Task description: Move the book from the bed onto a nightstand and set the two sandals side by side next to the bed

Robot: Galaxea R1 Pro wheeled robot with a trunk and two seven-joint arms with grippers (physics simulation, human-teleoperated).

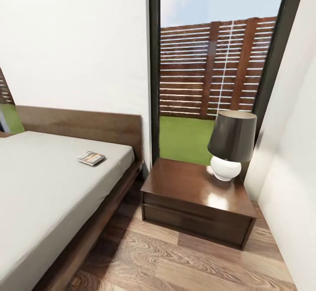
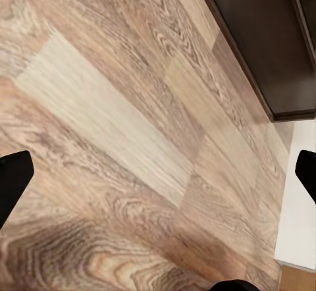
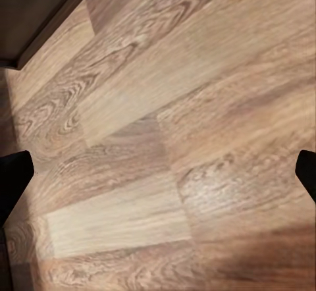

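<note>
Grey mattress of the bed (image 1: 39,181) carries the book (image 1: 91,158) flat near the headboard, close to the nightstand (image 1: 193,194) for a short transfer, while the left tool (image 2: 158,172) and right tool (image 3: 158,172) hang wide open, empty, above the floor (image 1: 175,260).

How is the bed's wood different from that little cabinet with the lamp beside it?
The nightstand is darker and glossy, with bright reflections on its top; the bed frame looks lighter brown and matte. The nightstand is a compact box with a drawer seam; the bed is long and low with a flat headboard. The nightstand carries a lamp, the bed a book. Both are brown wood on the plank floor.
</note>
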